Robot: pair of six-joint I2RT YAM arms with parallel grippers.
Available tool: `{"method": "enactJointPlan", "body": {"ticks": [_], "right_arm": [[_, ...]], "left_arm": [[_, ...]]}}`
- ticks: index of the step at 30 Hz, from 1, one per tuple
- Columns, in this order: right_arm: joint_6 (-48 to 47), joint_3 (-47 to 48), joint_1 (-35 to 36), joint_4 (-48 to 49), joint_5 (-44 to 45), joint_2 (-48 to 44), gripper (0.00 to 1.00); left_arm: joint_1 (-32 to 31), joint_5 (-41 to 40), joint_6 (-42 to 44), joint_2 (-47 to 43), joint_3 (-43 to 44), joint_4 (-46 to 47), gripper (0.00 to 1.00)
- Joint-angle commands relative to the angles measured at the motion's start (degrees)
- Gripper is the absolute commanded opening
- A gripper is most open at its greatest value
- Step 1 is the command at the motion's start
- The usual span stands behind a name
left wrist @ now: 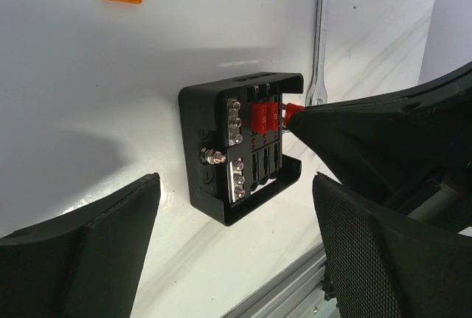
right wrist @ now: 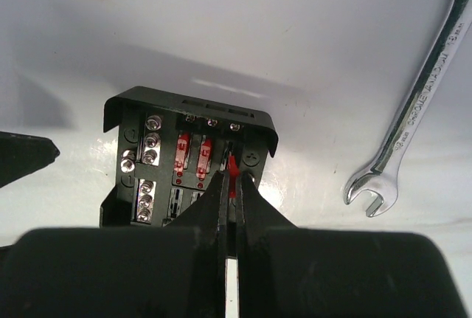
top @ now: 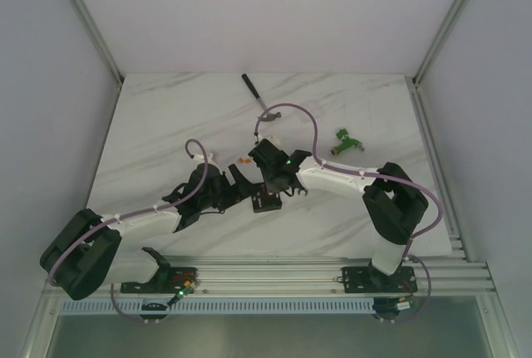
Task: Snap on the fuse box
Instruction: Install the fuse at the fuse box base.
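The fuse box [top: 266,202] is a small black squarish box lying on the white table, with two reddish fuses seated in its upper row [right wrist: 190,157]. My right gripper [right wrist: 232,179] is shut on a red fuse [right wrist: 233,167], holding it at the slot right of those two. In the left wrist view that fuse [left wrist: 293,111] sticks out of the right gripper's tip at the fuse box's [left wrist: 221,156] far edge. My left gripper [left wrist: 236,238] stands wide open just short of the box, touching nothing. From above it [top: 241,182] sits left of the box.
A steel wrench [top: 259,96] lies to the right of the box, also in the right wrist view [right wrist: 413,111]. A loose orange fuse [top: 242,161] rests to the back left. The green connector [top: 345,142] is at the right. An aluminium rail [top: 266,275] runs along the near edge.
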Motion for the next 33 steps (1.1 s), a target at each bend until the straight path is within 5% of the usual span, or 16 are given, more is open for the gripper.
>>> {"method": "enactJointPlan", "body": {"ticks": [1,33], "right_arm": [[1.93,2.42,0.4,-1.26,2.53,1.08,0.0],[2.28,5.2,1.09,-5.43,2.46,5.51,0.01]], "left_arm": [[0.11,2.08,-0.51,1.12,-0.16,1.89,0.92],[-5.41,4.3,-6.77,7.7,-2.4,14.71,0.81]]}}
